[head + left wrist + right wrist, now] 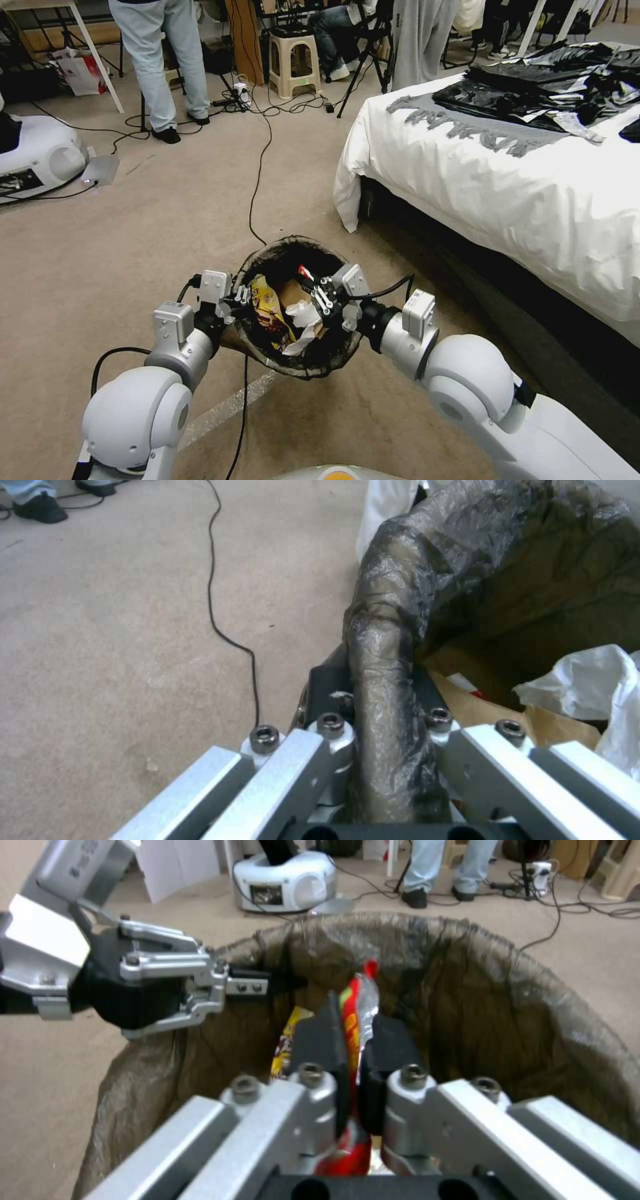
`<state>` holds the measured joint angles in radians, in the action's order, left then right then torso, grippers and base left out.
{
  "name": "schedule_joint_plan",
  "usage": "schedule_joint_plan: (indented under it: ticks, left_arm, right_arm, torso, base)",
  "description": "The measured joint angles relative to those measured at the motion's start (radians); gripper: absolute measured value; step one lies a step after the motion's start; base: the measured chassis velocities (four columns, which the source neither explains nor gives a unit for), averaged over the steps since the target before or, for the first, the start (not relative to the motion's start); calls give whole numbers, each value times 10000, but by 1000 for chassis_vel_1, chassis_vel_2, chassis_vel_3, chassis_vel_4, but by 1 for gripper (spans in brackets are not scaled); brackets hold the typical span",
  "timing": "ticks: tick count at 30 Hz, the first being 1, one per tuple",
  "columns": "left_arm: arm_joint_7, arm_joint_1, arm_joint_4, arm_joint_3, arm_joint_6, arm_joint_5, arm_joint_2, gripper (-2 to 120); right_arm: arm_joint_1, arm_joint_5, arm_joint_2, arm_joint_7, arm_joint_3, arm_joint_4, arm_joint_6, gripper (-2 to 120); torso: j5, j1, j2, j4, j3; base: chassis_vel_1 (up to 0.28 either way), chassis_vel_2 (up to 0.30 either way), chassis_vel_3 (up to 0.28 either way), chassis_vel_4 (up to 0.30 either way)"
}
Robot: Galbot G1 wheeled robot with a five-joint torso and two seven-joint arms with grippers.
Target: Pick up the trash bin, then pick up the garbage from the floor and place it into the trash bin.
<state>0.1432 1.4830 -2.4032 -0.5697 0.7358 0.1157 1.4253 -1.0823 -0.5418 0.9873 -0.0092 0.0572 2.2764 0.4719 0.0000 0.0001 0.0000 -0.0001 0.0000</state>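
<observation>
Head view: trash bin (303, 363) held off the floor between both arms. Left wrist view: left gripper (383, 720) jaws clamped on bin rim. Right wrist view: right gripper (353, 1050) jaws closed on red wrapper (357, 1000) over bin mouth.

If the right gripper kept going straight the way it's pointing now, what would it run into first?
Probably the liner on the far inner wall of the trash bin. The right gripper, shut on a red wrapper, points across the bin's mouth. The yellow snack bag sits lower, beside that line; depth is unclear.
</observation>
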Motion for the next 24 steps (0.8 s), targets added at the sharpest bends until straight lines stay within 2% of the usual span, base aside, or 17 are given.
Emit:
schedule_joint_plan:
  ticks: [2,4,6,8,10,12,14,15,17,18,20,21,24]
  left_arm:
    - [0,-5,0,3,0,-4,-2,3]
    - [0,-7,0,4,0,-5,-3,3]
    - [0,-21,0,10,0,-5,4,3]
    - [0,-34,0,17,0,-5,11,3]
    - [-1,-72,0,63,0,-7,23,3]
    - [-1,-79,2,86,0,-11,29,3]
    - [-1,-81,13,123,0,-25,50,3]
    - [-1,-81,13,123,0,-25,50,3]
    - [-1,-76,13,120,0,-28,52,3]
    - [-1,-76,13,120,0,-28,52,3]
    - [-1,-60,13,92,0,-26,44,3]
    - [-1,-60,13,92,0,-26,44,3]
    - [-1,-51,13,74,0,-22,43,3]
  right_arm:
    - [-42,46,17,76,63,-2,71,18]
    - [-50,64,48,121,91,-16,122,21]
    - [-61,117,171,248,151,-69,200,32]
    - [-62,134,208,284,166,-85,219,36]
    - [-62,179,274,358,196,-115,238,47]
    - [-62,190,284,377,198,-116,240,51]
    - [-46,212,294,408,183,-119,241,62]
    - [-46,212,294,408,183,-119,241,62]
    - [-28,251,316,421,133,-126,235,74]
    - [-28,251,316,421,133,-126,235,74]
    - [-30,283,326,430,28,-116,210,84]
    - [-30,283,326,430,28,-116,210,84]
    - [-92,275,312,431,-348,49,170,98]
  torso:
    - [0,0,0,1,0]
    - [0,0,0,1,0]
    - [0,0,0,1,0]
    - [0,0,0,1,0]
    - [0,0,0,1,0]
    - [0,0,0,1,0]
    - [0,0,0,1,0]
    - [0,0,0,1,0]
    - [0,0,0,1,0]
    - [0,0,0,1,0]
    - [0,0,0,1,0]
    - [0,0,0,1,0]
    - [0,-1,0,2,0]
  base:
    - [0,0,0,0]
    - [0,0,0,0]
    - [0,0,0,0]
    - [0,0,0,0]
    - [0,0,0,0]
    - [0,0,0,0]
    - [0,0,0,0]
    - [0,0,0,0]
    - [0,0,0,0]
    - [0,0,0,0]
    - [0,0,0,0]
    - [0,0,0,0]
    - [0,0,0,0]
